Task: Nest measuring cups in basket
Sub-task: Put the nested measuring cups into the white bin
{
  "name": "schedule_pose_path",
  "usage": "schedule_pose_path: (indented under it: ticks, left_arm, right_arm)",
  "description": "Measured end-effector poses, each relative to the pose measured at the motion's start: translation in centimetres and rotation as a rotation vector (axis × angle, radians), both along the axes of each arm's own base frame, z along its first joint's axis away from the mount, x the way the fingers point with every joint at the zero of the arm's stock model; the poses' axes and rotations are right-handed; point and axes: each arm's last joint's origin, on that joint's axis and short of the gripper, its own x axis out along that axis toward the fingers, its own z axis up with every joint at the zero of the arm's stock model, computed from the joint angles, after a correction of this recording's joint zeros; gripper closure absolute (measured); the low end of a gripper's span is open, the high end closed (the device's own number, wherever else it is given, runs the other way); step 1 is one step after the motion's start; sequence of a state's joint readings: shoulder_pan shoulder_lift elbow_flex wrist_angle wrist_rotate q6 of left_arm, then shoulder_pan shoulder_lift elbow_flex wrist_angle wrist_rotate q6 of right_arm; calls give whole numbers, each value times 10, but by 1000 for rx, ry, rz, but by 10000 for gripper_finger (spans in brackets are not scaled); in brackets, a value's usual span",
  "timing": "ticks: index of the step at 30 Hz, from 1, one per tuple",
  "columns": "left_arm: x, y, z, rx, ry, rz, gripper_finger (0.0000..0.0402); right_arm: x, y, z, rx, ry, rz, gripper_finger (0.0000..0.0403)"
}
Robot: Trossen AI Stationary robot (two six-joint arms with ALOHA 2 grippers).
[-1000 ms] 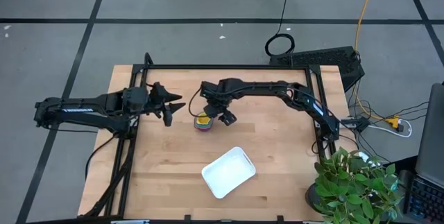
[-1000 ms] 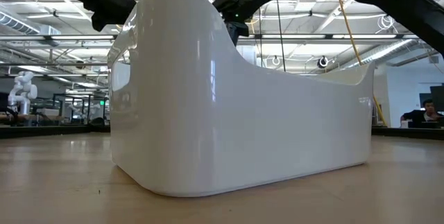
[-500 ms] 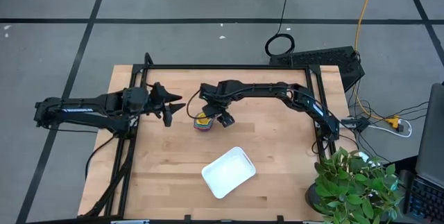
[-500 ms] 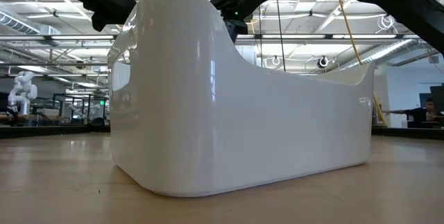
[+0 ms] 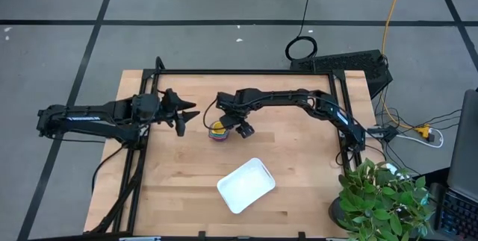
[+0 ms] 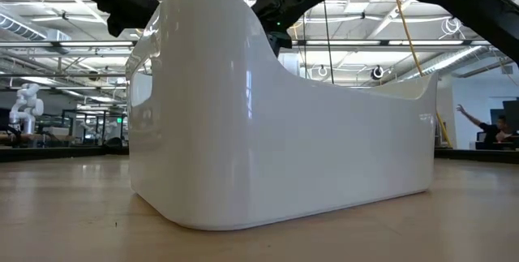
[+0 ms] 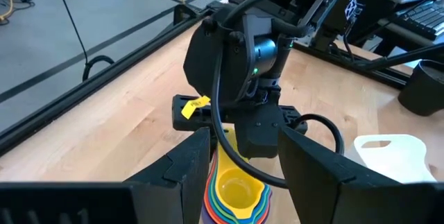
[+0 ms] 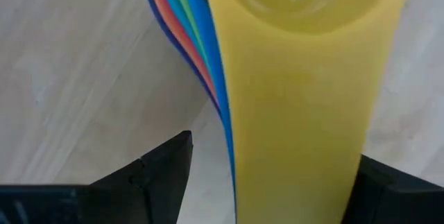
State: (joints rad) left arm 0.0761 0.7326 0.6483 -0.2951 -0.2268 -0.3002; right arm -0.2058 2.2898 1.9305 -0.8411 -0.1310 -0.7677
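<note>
High view: the cups [image 5: 217, 130] sit as one nested stack on the table [image 5: 299, 174], well apart from the basket [image 5: 246, 185], which lies nearer the front edge and a little toward the right arm's side. The right gripper [image 5: 231, 124] hangs over the stack's handle side; the left gripper [image 5: 185, 115] waits well above and away from the stack on the other side, fingers spread and empty. Only the right one is near, and already over the handles

Low view: the basket's [image 6: 284, 140] white wall fills the picture and hides the cups; both arms cross above it, and a person sits far off in the room

Left wrist view: the stack [image 7: 234, 193], yellow cup innermost, rests below the right gripper [image 7: 246, 137], whose body covers the handles

Right wrist view: the yellow handle [image 8: 298, 106] runs straight out between the right arm's fingers [image 8: 163, 165], with blue, green, red and navy handle edges fanned beside it. The fingers stand spread, one on each side of the handles, not touching them as far as I can tell. The handles' long axis points along the gripper's reach, so closing across them looks like the coming move
</note>
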Motion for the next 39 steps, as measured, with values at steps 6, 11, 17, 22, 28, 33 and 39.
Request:
schedule_pose_path:
  ticks: [6, 11, 17, 22, 28, 33, 39]
  left_arm:
    - [0, 0, 0, -2, -1, 1, 231]
    - [0, 0, 0, -3, -1, 1, 231]
    - [0, 0, 0, -1, 0, 0, 231]
    - [0, 0, 0, -1, 0, 0, 231]
    - [0, 0, 0, -1, 0, 0, 231]
    - [0, 0, 0, -1, 1, 0, 231]
    - [0, 0, 0, 0, 2, 0, 231]
  right_arm:
    - [3, -1, 1, -6, -28, 0, 170]
    - [3, -1, 1, -8, -36, 0, 226]
    - [3, -1, 1, -8, -35, 0, 274]
    - [3, -1, 1, -9, -35, 3, 270]
    - [3, -1, 1, -14, -34, 2, 274]
    - [2, 0, 0, -8, -20, 2, 258]
    - [-1, 0, 0, 6, 11, -3, 224]
